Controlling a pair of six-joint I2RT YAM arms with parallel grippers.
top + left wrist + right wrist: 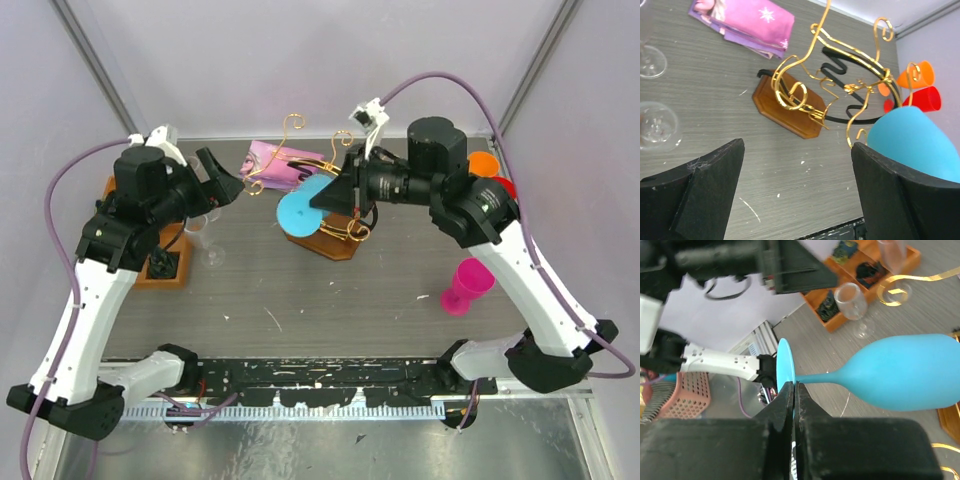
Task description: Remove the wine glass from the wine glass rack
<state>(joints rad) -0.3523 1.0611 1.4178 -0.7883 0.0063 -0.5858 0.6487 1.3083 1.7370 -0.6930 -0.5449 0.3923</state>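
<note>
rack (330, 245) on scuffed grey table (330, 300), lilac walls (300, 60)

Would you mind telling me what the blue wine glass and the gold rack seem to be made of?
Opaque blue wine glass: probably matte plastic, evenly coloured without glints. Gold wire rack: shiny bent metal, on a brown, seemingly varnished wooden base.
</note>
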